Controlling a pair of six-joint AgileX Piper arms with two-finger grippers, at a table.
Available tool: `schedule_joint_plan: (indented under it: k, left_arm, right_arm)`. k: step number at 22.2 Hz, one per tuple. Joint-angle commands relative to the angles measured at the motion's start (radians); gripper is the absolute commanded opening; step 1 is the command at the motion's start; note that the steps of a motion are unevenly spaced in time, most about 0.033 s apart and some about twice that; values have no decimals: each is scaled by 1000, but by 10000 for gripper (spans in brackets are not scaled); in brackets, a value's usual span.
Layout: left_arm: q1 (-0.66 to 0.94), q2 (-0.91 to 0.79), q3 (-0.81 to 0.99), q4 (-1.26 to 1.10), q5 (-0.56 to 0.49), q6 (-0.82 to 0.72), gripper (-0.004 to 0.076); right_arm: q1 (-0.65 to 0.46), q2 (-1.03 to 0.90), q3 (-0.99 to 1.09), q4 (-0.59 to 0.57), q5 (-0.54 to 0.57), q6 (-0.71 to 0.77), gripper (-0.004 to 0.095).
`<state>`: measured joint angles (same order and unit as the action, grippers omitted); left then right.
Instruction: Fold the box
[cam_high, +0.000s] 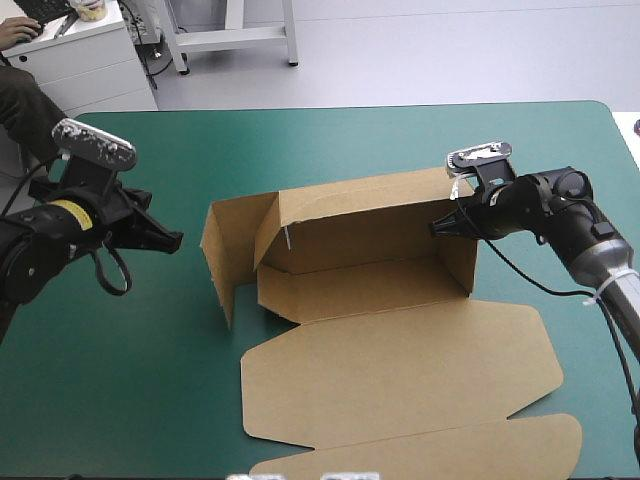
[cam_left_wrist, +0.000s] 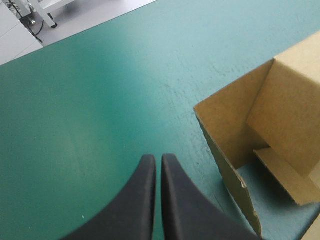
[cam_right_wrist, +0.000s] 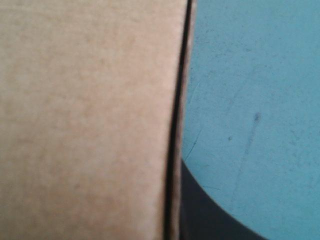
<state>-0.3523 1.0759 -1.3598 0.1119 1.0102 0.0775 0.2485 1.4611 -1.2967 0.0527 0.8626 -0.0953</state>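
The brown box (cam_high: 370, 250) stands mid-table with its back and side walls raised. Its lid (cam_high: 400, 370) lies flat toward the front edge. My right gripper (cam_high: 440, 228) is at the top of the box's right wall and is shut on the box. In the right wrist view the board (cam_right_wrist: 85, 120) covers one half, with one black finger (cam_right_wrist: 210, 215) showing beside its edge and the other hidden behind it. My left gripper (cam_high: 168, 240) hovers left of the box's left wall, apart from it. Its fingers (cam_left_wrist: 157, 165) are shut with nothing held, and the box's open left end (cam_left_wrist: 235, 135) lies ahead and to one side.
Bare teal-green cover (cam_high: 120, 380) stretches left of the box and behind it (cam_high: 330, 140). The lid's rounded end flap (cam_high: 450, 450) reaches almost to the table's front edge. The right arm's cable (cam_high: 530, 275) trails near the box's right side.
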Motion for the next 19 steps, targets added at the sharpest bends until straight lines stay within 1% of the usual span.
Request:
schedule_joint_plan:
  k: [1,3,5,6,8,11,13,19]
  left_arm:
    - [3,-115,129,-8,-112,-13,15]
    - [3,-172,220,-7,-115,-13,15]
    - [3,-221,287,-9,-127,-13,15]
    - [3,-246,308,-15,-138,-16,15]
    - [3,-274,321,-26,-148,-16,15]
    - [3,-291,321,-26,-166,-16,15]
    - [3,-291,321,-31,-166,-16,15]
    - [3,-291,321,-46,-200,-16,15]
  right_arm:
    - [-5,-68,-31,25,-37,-6,-20]
    - [-5,-96,-33,23,-18,-6,-20]
    - [-5,-103,-49,23,65,-24,-20]
    - [-5,-100,-62,25,131,-32,-20]
    - [-5,-85,-73,25,223,-39,-20]
    - [-5,-46,-96,25,299,-51,-20]
    - [-5,-18,-112,30,295,-53,-20]
    - [-5,95,-206,30,209,-54,-20]
